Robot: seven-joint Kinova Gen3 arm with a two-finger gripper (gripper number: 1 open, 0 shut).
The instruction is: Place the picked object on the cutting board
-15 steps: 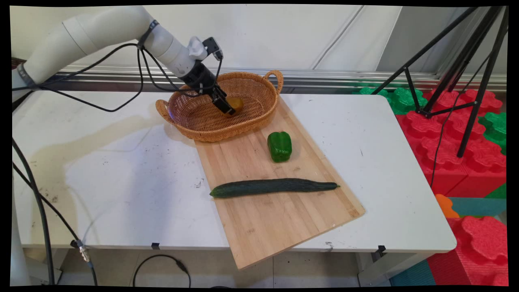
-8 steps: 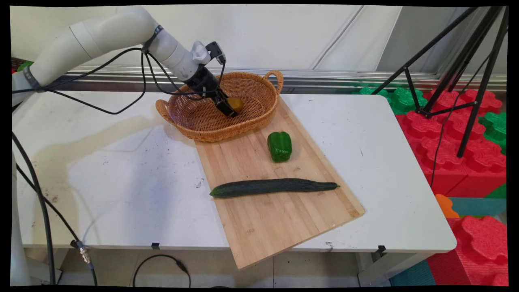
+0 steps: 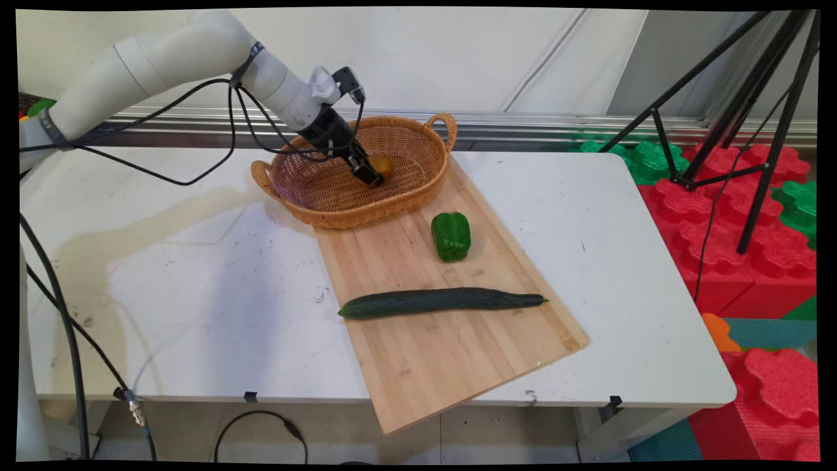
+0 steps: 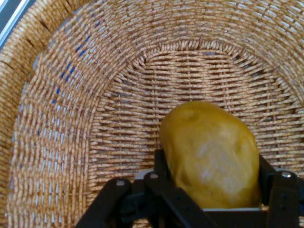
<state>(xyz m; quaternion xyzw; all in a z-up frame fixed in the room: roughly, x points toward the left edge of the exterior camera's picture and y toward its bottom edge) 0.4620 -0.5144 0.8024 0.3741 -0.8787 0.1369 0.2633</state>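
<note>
- Here, the black two-finger gripper [image 3: 370, 175] reaches into the oval woven wicker basket [image 3: 409, 196] at the table's far side.
- Its jaws are narrowed onto the yellow-brown potato [image 4: 209, 152], gripping both flanks, low inside the basket.

I see a white table [image 3: 621, 261] by a pale wall [image 3: 458, 52]. Red and green foam blocks [image 3: 745, 222] and a black tripod [image 3: 752, 118] stand right.

White rounded arm [image 3: 163, 55], loose black cables [image 3: 229, 124], black linkage pincer [image 3: 370, 175], silver pivot screws
</note>
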